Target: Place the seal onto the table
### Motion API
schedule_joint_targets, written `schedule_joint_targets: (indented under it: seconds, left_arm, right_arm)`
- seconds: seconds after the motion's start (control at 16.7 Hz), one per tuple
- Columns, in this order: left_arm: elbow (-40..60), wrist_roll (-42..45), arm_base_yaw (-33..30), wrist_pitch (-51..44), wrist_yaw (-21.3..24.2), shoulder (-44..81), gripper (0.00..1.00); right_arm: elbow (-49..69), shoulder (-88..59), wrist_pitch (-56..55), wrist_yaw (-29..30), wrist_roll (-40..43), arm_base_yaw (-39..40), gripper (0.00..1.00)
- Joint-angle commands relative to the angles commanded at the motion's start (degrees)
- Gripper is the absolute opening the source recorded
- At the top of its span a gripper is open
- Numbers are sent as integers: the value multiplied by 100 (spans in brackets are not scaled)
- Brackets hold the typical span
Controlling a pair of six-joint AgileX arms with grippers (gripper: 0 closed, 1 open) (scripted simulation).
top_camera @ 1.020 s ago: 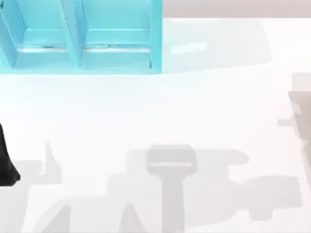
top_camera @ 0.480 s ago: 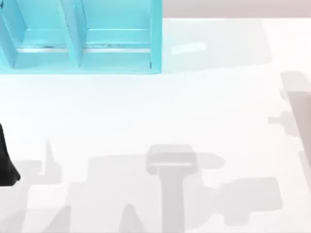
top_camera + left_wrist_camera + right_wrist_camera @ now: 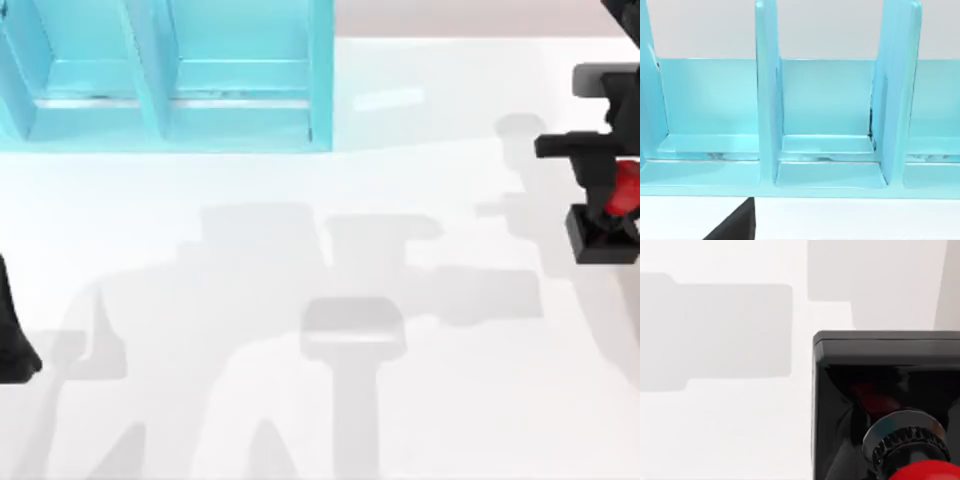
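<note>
Newly arrived at the table's (image 3: 300, 230) right edge, the right gripper (image 3: 612, 190), clamped on the seal (image 3: 605, 225), should lower it level until the base sits flat.

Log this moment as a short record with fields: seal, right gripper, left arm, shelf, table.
seal: black base and red knob, at the table's right edge, in the right gripper
right gripper: around the red knob, over the table's right side
left arm: parked at the table's left edge
shelf: turquoise, at the table's far left, compartments seen from the left wrist
table: white, shadows across it
</note>
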State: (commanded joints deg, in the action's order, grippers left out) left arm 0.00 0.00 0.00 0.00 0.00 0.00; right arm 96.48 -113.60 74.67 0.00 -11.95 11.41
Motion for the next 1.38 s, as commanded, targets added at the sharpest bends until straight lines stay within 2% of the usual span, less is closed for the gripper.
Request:
schedule_joint_targets:
  seconds: [0.18,0.42,0.6,0.9,1.14,1.38]
  left_arm:
    - [0,0,0,0,0,0,100]
    - [0,0,0,0,0,0,100]
    - [0,0,0,0,0,0,100]
    - [0,0,0,0,0,0,100]
    - [0,0,0,0,0,0,100]
    - [0,0,0,0,0,0,100]
  right_arm:
    - [309,-580,-416,19,-384,315,0]
    - [359,-665,-493,26,-452,371,0]
    - [254,-687,-583,12,-449,360,0]
    - [-307,-853,-1359,27,-463,382,0]
    - [-366,-867,-1420,27,-466,381,0]
    - [-366,-867,-1420,27,-466,381,30]
